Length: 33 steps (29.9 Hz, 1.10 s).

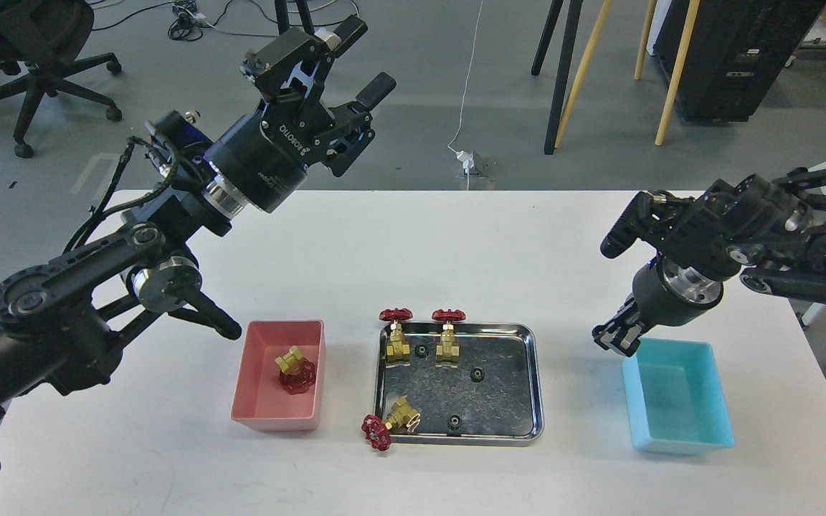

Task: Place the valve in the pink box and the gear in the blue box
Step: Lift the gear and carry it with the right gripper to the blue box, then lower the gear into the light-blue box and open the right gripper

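One valve (296,369) lies in the pink box (274,418), red handwheel toward me. Two valves (395,335) (448,334) stand at the back of the steel tray (538,387). A third valve (390,423) lies over the tray's front-left corner. Three black gears (421,350) (477,373) (454,421) lie in the tray. The blue box (680,440) at the right looks empty. My left gripper (363,61) is open and empty, raised high beyond the table's far edge. My right gripper (615,337) points down just above the blue box's far-left corner. Its fingers are dark and cannot be told apart.
The white table (420,258) bears only the two boxes and the tray. Beyond its far edge are an office chair (33,64), stand legs (563,72), floor cables and a black cabinet (736,57).
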Motion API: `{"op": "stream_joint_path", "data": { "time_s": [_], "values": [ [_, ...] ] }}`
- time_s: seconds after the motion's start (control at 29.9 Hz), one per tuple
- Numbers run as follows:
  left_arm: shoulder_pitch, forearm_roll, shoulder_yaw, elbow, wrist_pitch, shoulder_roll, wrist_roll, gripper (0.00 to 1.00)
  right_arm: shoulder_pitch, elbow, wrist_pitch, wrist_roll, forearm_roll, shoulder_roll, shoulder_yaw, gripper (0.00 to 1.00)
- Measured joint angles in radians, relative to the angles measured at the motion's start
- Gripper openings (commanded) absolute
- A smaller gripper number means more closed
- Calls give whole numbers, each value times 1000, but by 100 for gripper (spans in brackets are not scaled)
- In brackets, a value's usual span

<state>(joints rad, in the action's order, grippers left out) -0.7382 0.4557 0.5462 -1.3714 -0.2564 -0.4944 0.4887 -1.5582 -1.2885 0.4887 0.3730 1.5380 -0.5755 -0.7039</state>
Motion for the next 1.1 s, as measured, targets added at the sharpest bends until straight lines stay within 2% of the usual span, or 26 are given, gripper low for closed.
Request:
{"op": "stream_joint_path", "data": {
  "time_s": [0.23, 0.53, 0.73, 0.87, 0.97, 1.1],
  "values": [
    [16, 0, 0, 0, 0, 3, 0, 70, 16, -49, 0, 0, 79, -89, -5, 5],
    [20, 0, 1, 0, 0, 7, 0, 70, 34, -82, 0, 0, 138, -138, -53, 8],
    [22, 0, 1, 0, 0, 8, 0, 70, 56, -77, 0, -4, 139, -161, -51, 27],
    [22, 0, 1, 0, 0, 9, 0, 70, 65, -75, 0, -6, 134, -175, -26, 51],
    [22, 1, 1, 0, 0, 10, 0, 70, 77, -73, 0, -7, 129, -189, 2, 58],
    [22, 1, 0, 3, 0, 7, 0, 70, 90, -63, 0, -7, 125, -208, 47, 62]
  ]
}}
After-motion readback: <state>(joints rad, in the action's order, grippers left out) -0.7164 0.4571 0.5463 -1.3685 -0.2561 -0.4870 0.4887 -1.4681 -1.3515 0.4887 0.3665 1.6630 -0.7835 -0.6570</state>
